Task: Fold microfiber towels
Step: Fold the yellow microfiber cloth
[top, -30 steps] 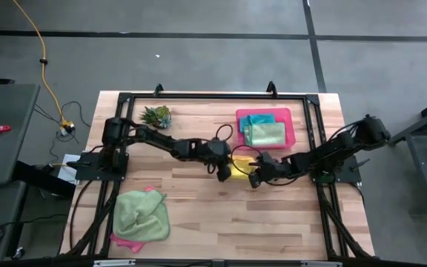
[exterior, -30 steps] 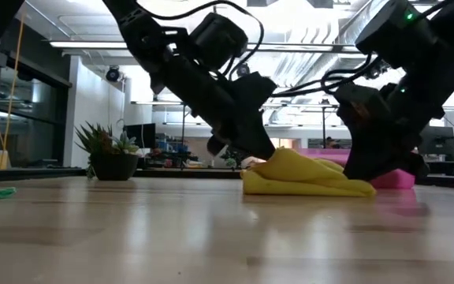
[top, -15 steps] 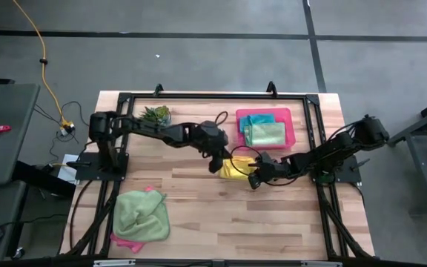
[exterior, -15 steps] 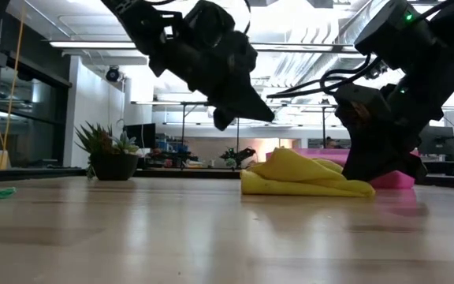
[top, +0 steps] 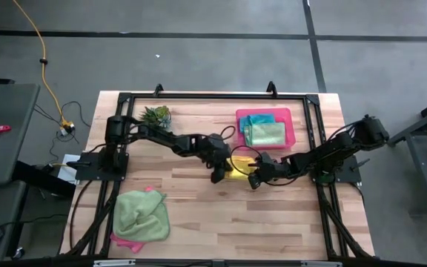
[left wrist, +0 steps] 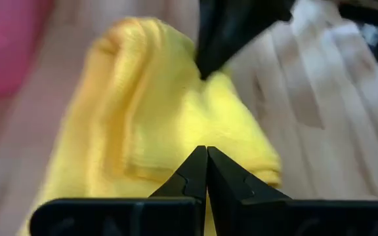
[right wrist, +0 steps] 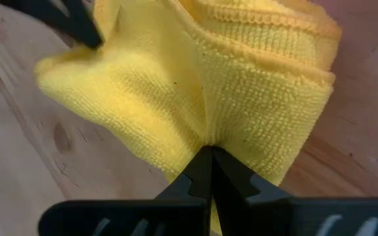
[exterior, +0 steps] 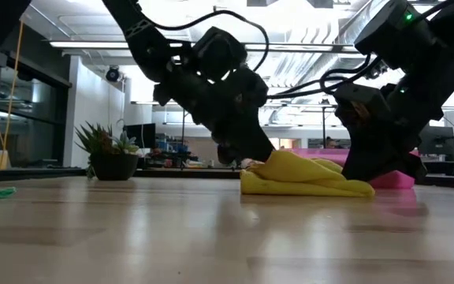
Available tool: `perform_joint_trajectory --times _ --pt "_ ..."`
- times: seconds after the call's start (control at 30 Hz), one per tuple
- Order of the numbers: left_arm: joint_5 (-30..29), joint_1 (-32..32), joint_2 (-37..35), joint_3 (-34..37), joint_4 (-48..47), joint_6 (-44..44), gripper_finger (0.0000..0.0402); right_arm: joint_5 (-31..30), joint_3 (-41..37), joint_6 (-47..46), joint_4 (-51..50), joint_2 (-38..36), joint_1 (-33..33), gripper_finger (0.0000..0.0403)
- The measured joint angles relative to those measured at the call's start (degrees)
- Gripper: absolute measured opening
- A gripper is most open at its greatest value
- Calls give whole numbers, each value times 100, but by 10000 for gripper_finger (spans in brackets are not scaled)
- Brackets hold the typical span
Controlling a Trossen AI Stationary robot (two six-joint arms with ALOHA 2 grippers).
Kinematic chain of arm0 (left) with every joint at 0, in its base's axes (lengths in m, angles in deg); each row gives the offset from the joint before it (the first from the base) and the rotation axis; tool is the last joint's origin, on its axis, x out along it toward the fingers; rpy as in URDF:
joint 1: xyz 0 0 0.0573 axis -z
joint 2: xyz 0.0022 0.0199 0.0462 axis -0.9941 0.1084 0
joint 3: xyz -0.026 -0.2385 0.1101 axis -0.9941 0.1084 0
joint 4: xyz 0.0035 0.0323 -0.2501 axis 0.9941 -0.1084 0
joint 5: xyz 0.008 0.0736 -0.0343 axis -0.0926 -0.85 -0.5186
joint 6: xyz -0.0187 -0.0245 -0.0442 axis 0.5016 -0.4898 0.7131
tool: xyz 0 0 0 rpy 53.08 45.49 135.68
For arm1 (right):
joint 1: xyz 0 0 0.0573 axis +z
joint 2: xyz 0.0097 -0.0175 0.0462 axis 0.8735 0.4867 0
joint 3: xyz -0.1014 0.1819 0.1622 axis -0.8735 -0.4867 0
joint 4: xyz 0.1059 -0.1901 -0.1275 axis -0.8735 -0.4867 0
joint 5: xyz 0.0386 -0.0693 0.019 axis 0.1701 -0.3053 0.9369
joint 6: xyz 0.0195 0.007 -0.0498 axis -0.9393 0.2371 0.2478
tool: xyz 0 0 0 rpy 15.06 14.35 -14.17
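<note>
A yellow microfiber towel (top: 237,170) lies folded in several layers at the middle of the table, its thick folded edge (right wrist: 307,59) stacked up. My left gripper (top: 217,176) is shut, slanting down, its tip at the towel's left end (exterior: 247,167). My right gripper (top: 253,180) is shut, and its tip rests on the towel's right part. In the low view the towel (exterior: 306,180) hides that tip. My left gripper's shut tip (left wrist: 207,152) stands over the towel's near-left edge (left wrist: 176,172), slanting down from the table's left. Whether it touches the cloth, I cannot tell. My right gripper presses its shut fingertips (right wrist: 210,157) down onto the towel's top layer (right wrist: 209,134), slanting in from the table's right. A crease runs from the tip, and the towel lies flat on the table.
A pink tray (top: 288,137) at the far right holds a teal towel and a folded light green one (top: 264,133). A small plant (top: 156,115) stands at the far left. Another light green towel (top: 141,215) lies crumpled over a pink one at the near left.
My left gripper rose clear of the yellow towel toward the far edge, then came back down to the towel's left end, turning at the wrist and staying shut. The right gripper and the towel have kept still.
</note>
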Motion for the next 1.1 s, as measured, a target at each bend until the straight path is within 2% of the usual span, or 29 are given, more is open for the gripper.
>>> perform_joint_trajectory --times 0.2,0.5,0.73,0.87,1.1 --pt "-734 1 4 -3 31 -195 0 37 0 57 7 0 0 0" --pt "-849 -120 2 -3 -19 -496 0 50 -2 151 9 -2 2 0" --pt "-1251 -318 -7 -5 -942 -1269 0 50 -2 151 13 -2 2 0" --pt "-1367 -488 -266 -2 -1273 -1235 0 52 -2 151 -35 -2 2 0" --pt "-1471 -654 -898 -8 -1181 -1443 0 59 -2 260 -68 -4 2 0"
